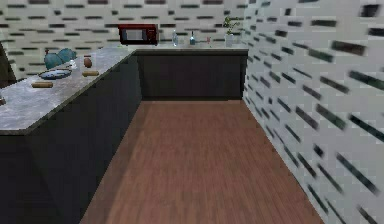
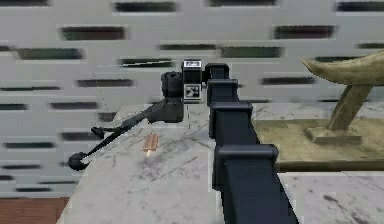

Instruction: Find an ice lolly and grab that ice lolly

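Nearest: dark square arm (image 2: 250,175), rising from the bottom edge across a grey mottled surface (image 2: 120,190). Item 1, hand (image 2: 87,146): dark body with two thin fingers slanting down-left toward the surface's left end. How the fingers are set cannot be told, nor whether it has hold of anything. Item 2, small orange thing (image 2: 152,146): short, streaked, lying flat on the surface just right of the fingertips and below the hand's body. By shape and colour it is probably the ice lolly. Which end is the stick cannot be told, nor whether a finger touches it. Handling, as judged: light, stiff while frozen, slick-skinned, likely to skid on smooth stone and to snap under a hard squeeze. Best taken across its narrow width, at the stick end if found, low against the surface. Item 3, tan curved ornament (image 2: 350,90) on a base: well right of the hand, beyond the arm.
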Available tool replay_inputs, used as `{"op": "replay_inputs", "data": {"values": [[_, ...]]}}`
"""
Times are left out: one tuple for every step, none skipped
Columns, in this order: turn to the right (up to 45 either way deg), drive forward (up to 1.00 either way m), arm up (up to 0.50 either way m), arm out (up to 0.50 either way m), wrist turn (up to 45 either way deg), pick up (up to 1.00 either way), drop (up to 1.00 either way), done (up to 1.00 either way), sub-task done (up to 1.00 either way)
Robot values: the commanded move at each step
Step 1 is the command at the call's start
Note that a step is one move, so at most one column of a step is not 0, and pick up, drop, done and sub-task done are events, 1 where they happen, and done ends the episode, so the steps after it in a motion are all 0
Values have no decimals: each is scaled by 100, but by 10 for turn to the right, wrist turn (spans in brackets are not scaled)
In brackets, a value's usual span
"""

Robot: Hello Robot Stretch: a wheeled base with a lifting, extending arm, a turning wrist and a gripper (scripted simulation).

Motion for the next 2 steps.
{"op": "replay_inputs", "data": {"values": [[0,0,0,0,450,0,0,0,0],[0,0,0,0,90,0,0,0,0]]}}
